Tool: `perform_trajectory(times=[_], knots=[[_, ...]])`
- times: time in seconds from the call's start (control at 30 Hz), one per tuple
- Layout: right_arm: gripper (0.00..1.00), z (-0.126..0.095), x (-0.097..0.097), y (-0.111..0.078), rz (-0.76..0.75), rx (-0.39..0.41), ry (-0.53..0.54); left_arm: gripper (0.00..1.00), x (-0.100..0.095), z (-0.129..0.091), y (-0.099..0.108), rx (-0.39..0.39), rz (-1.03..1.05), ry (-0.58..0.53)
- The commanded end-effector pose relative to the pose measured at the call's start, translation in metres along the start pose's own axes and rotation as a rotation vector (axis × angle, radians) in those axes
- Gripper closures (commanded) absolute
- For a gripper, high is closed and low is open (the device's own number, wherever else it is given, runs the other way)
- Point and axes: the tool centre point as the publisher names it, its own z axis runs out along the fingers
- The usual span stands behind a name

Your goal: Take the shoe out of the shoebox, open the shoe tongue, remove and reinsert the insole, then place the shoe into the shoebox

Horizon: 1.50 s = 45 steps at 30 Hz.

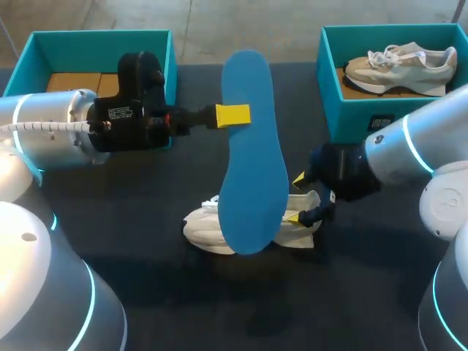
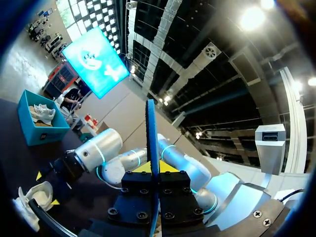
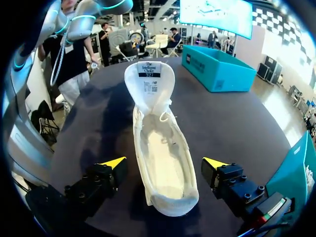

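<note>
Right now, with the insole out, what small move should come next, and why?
Probably lower the left gripper so the insole tips into the shoe. It hangs clamped above the shoe, the tongue is folded open, and the open right gripper straddles the shoe.

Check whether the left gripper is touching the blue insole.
Touching. The left wrist view shows the blue insole edge-on, clamped from both sides by the left gripper; the head view agrees.
</note>
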Motion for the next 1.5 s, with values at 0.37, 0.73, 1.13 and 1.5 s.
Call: perform_trajectory(times=[0.37, 0.73, 1.13, 1.5], knots=[[0.00, 0.001, 0.003, 0.002, -0.013, 0.123, -0.019, 1.00, 0.000, 0.000, 0.002, 0.004, 0.000, 0.001], [0.00, -0.004, 0.002, 0.007, -0.025, 0.188, -0.022, 1.00, 0.000, 0.000, 0.002, 0.004, 0.000, 0.001], [0.00, -0.017, -0.001, 0.016, -0.041, 0.360, -0.011, 1.00, 0.000, 0.000, 0.002, 0.004, 0.000, 0.001], [0.00, -0.023, 0.000, 0.014, -0.028, 0.426, 0.011, 1.00, 0.000, 0.000, 0.002, 0.004, 0.000, 0.001]])
